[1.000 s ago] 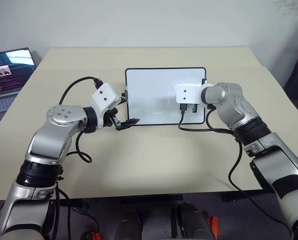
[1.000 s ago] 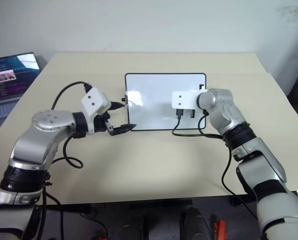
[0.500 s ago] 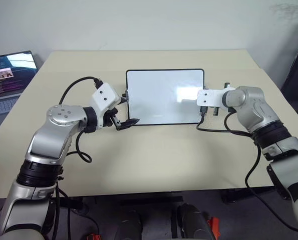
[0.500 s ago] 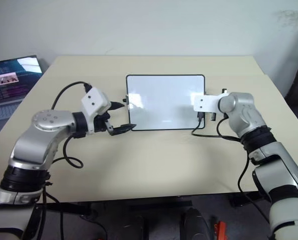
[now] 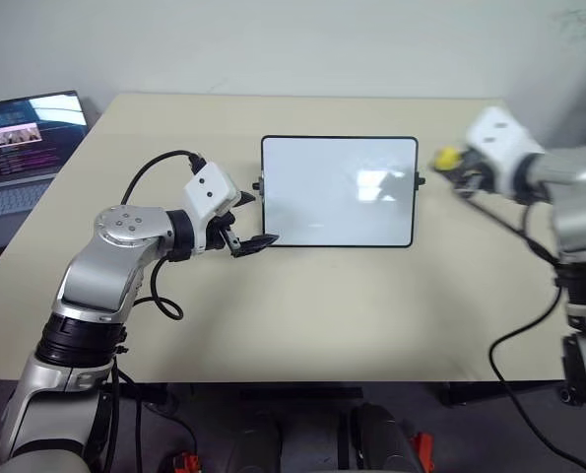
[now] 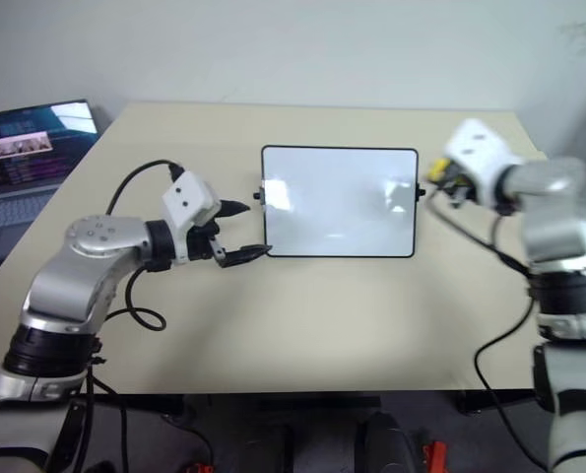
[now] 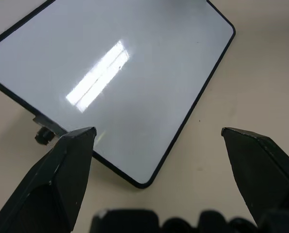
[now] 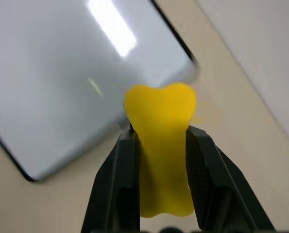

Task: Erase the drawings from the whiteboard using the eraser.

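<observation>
Eraser [image 8: 160, 145], light, probably slightly squashy, sits pinched across its narrow waist in right tool [image 8: 159, 160]; left tool [image 7: 159, 136] gapes wide beside the whiteboard [image 5: 339, 190].

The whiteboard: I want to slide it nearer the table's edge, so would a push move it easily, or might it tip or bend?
The whiteboard lies flat on the table, so tipping seems unlikely. Its thin black frame and unbent glossy face suggest it is stiff and probably light, so it may skid readily. A push at one corner, as from the left pincer, would likely turn it.
</observation>
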### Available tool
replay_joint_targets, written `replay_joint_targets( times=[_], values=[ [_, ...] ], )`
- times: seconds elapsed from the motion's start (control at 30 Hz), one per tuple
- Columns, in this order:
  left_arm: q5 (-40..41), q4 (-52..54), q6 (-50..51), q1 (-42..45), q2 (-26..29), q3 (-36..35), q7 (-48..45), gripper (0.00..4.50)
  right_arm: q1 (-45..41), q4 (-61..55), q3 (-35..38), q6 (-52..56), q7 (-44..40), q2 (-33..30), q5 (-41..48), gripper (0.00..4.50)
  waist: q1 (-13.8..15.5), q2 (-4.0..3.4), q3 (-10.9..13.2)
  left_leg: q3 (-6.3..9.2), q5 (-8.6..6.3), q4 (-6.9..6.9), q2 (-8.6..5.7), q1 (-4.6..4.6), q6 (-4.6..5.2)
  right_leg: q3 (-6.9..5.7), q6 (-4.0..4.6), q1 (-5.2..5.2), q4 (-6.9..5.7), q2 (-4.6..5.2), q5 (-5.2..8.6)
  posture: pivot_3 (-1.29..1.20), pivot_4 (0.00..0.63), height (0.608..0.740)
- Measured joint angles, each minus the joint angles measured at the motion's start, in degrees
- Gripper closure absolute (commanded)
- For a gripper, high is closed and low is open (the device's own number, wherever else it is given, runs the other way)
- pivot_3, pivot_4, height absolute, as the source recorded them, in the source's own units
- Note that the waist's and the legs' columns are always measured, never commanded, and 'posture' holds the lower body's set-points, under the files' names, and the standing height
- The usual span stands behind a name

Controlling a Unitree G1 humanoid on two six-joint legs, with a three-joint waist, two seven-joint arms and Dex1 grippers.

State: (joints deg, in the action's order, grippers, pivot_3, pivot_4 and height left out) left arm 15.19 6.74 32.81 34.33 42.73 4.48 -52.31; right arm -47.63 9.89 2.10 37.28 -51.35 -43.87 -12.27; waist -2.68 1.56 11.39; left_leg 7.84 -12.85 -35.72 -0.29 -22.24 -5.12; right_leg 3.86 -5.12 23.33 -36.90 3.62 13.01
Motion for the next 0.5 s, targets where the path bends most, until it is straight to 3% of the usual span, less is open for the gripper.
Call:
replay_joint_targets(
  times=[0.27, 0.5],
  values=[
    [0.88, 1.21, 0.65, 1.87, -7.55, 6.46, -2.47, 0.0, 8.68, -0.09, 10.84, 13.03, 7.95, 2.13, 7.74, 3.54, -0.71, -0.03, 0.01, -0.1, 0.0, -0.02, 0.02, 0.1, 0.01, 0.11, 0.0, -0.02, -0.05, -0.01, 0.01, 0.0, 0.15, 0.74],
    [1.56, 2.0, 1.57, 3.54, -9.4, 9.35, -4.84, 0.0, 14.78, 2.82, 12.47, 17.01, 14.24, 5.49, 11.68, 3.54, -1.17, -0.05, 0.01, -0.19, 0.01, -0.02, 0.01, 0.16, 0.01, 0.19, -0.17, -0.03, -0.07, -0.01, 0.11, 0.0, 0.15, 0.74]
  ],
)
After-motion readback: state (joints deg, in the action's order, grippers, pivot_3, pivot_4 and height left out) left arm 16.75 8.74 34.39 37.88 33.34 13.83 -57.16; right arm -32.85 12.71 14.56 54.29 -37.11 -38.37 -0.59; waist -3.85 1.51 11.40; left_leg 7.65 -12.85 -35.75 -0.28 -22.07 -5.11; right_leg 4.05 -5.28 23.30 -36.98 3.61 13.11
